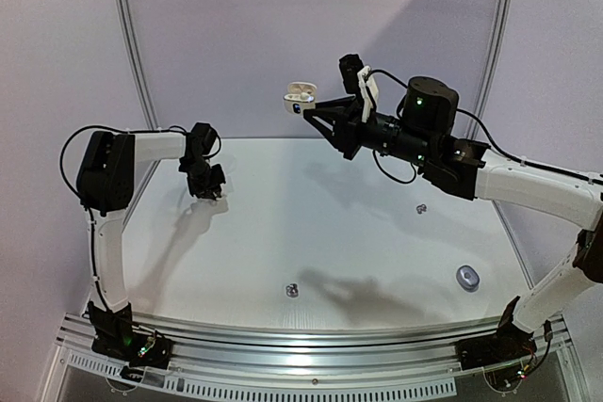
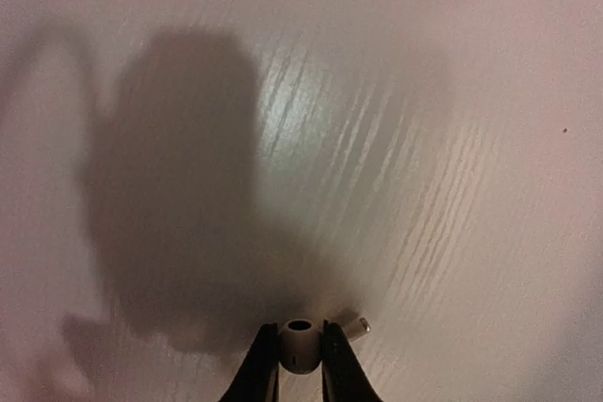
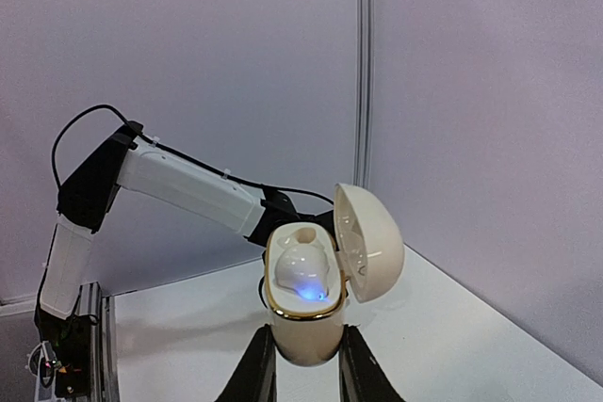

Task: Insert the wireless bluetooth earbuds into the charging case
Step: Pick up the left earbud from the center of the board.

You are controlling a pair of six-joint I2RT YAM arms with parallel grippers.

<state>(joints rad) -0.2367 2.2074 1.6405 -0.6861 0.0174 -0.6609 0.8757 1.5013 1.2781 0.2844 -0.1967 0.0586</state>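
Observation:
My right gripper (image 1: 316, 110) is raised high over the back of the table, shut on a glossy white charging case (image 1: 300, 97). In the right wrist view the gripper (image 3: 303, 344) clamps the case body (image 3: 303, 322). The lid (image 3: 369, 244) is open. One white earbud (image 3: 303, 275) sits inside above a blue light, and the socket beside it (image 3: 307, 235) is empty. My left gripper (image 1: 206, 182) is low at the back left. In its wrist view the gripper (image 2: 300, 330) is shut on a white earbud (image 2: 300, 350), just above the tabletop. Two dark earbuds (image 1: 292, 290) (image 1: 421, 207) lie on the table.
A silvery-grey oval case (image 1: 467, 277) lies at the front right of the white table (image 1: 283, 233). Straight poles and pale walls stand behind the table. The left arm shows in the right wrist view (image 3: 179, 185).

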